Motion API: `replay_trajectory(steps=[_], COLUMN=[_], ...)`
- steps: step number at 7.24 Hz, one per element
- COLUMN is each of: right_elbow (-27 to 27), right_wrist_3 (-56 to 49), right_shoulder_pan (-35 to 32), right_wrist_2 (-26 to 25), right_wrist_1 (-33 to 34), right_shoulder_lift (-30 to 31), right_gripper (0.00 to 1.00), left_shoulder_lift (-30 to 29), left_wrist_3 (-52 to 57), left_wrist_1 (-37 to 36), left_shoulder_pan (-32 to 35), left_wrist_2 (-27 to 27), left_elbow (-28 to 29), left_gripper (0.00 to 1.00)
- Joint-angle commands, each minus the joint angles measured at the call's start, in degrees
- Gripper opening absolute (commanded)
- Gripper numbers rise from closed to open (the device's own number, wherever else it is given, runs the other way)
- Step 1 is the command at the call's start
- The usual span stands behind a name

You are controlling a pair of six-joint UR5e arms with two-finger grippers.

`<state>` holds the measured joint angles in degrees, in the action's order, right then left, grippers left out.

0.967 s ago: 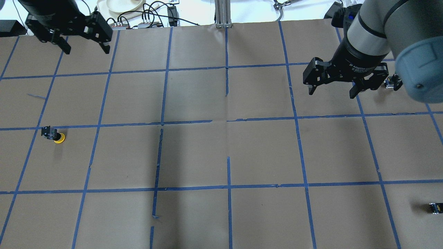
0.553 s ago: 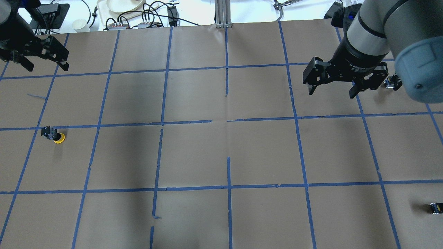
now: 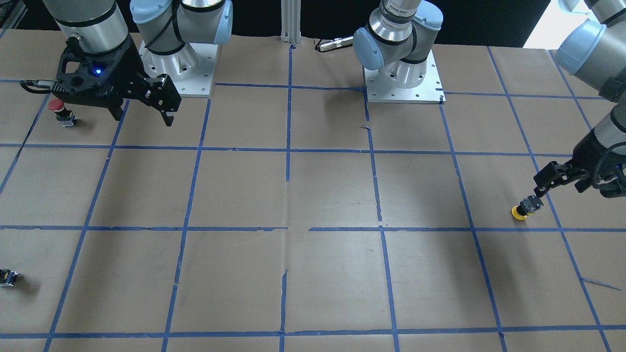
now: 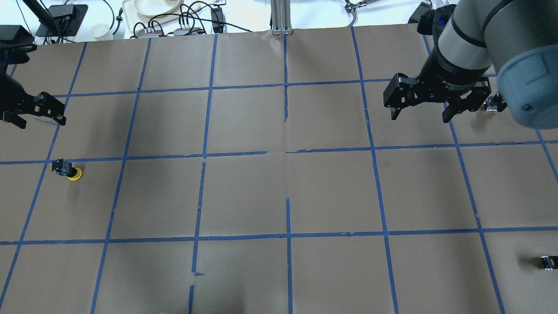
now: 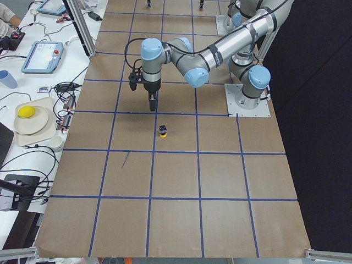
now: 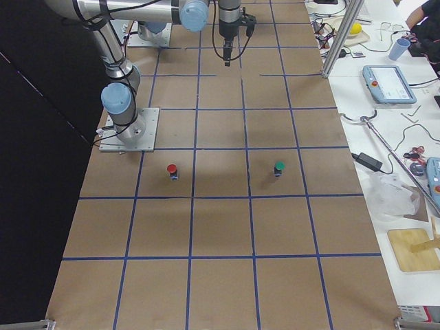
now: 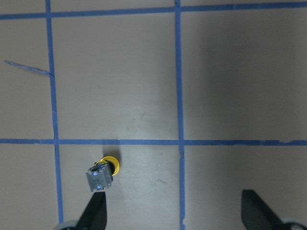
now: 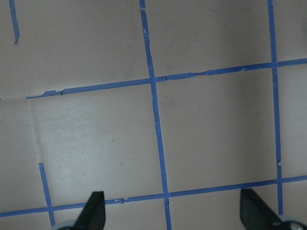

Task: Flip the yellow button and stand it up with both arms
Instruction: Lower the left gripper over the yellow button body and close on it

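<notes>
The yellow button [image 4: 69,171] stands upside down on the brown paper at the left, cap rim on the paper and black-grey body sticking out. It also shows in the front-facing view [image 3: 525,208], the exterior left view [image 5: 163,131] and the left wrist view [image 7: 101,173]. My left gripper [image 4: 41,122] is open and empty. It hovers above and beside the button [image 3: 574,190], which sits just ahead of one fingertip [image 7: 94,214]. My right gripper [image 4: 420,117] is open and empty, high over the right side [image 3: 143,117], with only taped paper below it [image 8: 172,213].
A red-capped button [image 3: 58,110] stands beside my right gripper, also seen in the overhead view [image 4: 495,104]. A small dark switch [image 4: 549,261] sits at the right edge; it looks green-capped in the exterior right view [image 6: 278,168]. Cables and a plate [image 4: 152,6] lie beyond the paper.
My left gripper has swung from the top left corner of the overhead view down toward the yellow button. The button and my right gripper have stayed almost still.
</notes>
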<state>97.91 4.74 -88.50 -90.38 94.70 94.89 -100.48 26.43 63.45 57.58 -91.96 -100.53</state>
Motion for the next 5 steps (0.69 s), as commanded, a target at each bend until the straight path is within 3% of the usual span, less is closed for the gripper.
replay_trajectory(steps=[1, 5], right_elbow=[0.0, 0.0], right_wrist_3=[-1.3, -1.2], right_shoulder_pan=[0.2, 0.3], right_wrist_2=[-1.0, -1.4], right_wrist_1=[0.0, 0.8], right_shoulder_lift=[0.1, 0.1], right_gripper=[1.0, 1.0], left_shoulder_lift=[-1.5, -4.4], left_wrist_3=[0.6, 8.5], left_wrist_1=[-7.4, -12.0], left_shoulder_pan=[-3.6, -5.8], left_wrist_2=[1.9, 3.7], left_elbow=[-6.7, -9.4], left_gripper=[0.99, 0.98])
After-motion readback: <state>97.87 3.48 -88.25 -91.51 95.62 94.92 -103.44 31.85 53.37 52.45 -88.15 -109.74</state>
